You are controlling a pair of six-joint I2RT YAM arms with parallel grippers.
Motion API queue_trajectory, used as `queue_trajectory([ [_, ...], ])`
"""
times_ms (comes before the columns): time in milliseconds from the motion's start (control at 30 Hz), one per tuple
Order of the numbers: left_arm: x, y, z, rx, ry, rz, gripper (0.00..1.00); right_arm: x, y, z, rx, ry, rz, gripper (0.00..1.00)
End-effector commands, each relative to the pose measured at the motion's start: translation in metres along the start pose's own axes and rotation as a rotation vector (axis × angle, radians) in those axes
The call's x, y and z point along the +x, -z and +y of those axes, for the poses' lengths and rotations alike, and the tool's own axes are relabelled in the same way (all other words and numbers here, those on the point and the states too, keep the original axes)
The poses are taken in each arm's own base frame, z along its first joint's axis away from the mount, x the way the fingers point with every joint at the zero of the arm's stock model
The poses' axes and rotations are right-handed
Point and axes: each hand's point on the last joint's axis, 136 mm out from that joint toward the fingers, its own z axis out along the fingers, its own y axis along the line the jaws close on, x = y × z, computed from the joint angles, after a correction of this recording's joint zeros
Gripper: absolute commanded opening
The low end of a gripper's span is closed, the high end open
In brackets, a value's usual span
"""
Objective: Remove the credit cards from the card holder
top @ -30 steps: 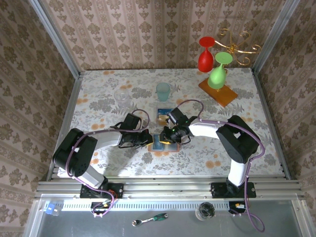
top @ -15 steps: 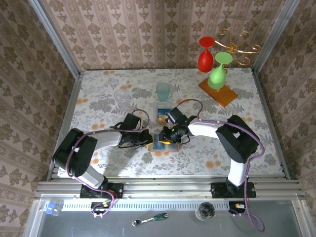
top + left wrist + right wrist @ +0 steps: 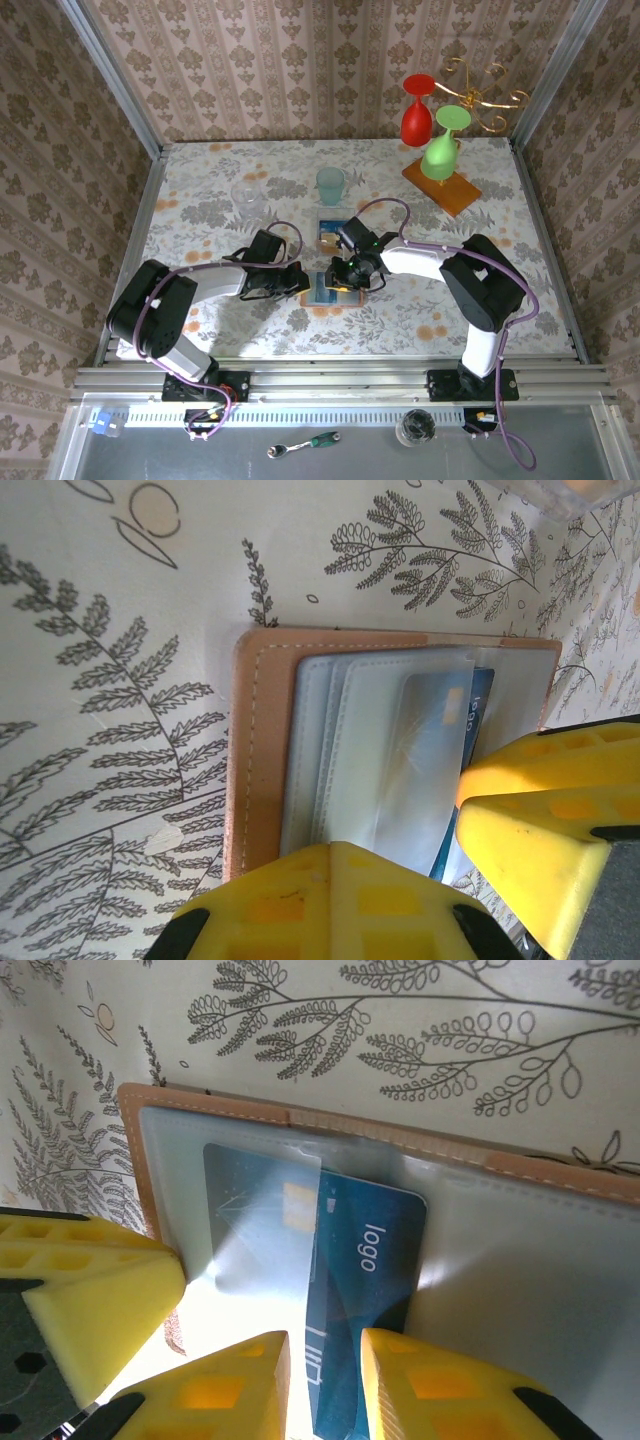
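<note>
On the floral-clothed table (image 3: 200, 210) the card holder (image 3: 500, 1240) lies open and flat at the centre of the top view, between the two arms. It looks like a light, floppy leather piece that would slide or lift if a card were tugged from it unsupported. The left gripper (image 3: 330, 880), jaws together, bears on the wallet's edge at the bottom of the left wrist view, which should pin it. The right gripper (image 3: 325, 1348) stands at the bottom of the right wrist view with its jaws a little apart, the gap over the lower end of the teal-blue card (image 3: 368, 1255). Whether either pad touches it I cannot tell. That card sticks partway out of a clear grey pocket. It is thin, stiff and probably slick, so the exposed lower end looks the best hold, pinched across its flat faces and drawn straight along the pocket.
</note>
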Motion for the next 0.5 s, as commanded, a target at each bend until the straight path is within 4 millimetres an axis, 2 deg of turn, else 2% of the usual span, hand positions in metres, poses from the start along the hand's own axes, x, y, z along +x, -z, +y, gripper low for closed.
queue_trajectory([
  [0, 0.008, -0.003, 0.016, -0.046, 0.025, 0.027, 0.04, -0.002, 0.013, 0.003, 0.025, 0.026, -0.027, 0.28],
  [167, 0.007, -0.002, 0.014, -0.042, 0.027, 0.025, 0.05, -0.002, 0.015, 0.006, 0.007, 0.034, -0.034, 0.28],
  [467, -0.002, 0.011, -0.005, -0.023, -0.003, -0.010, 0.05, -0.003, 0.023, 0.009, -0.007, 0.048, -0.059, 0.28],
])
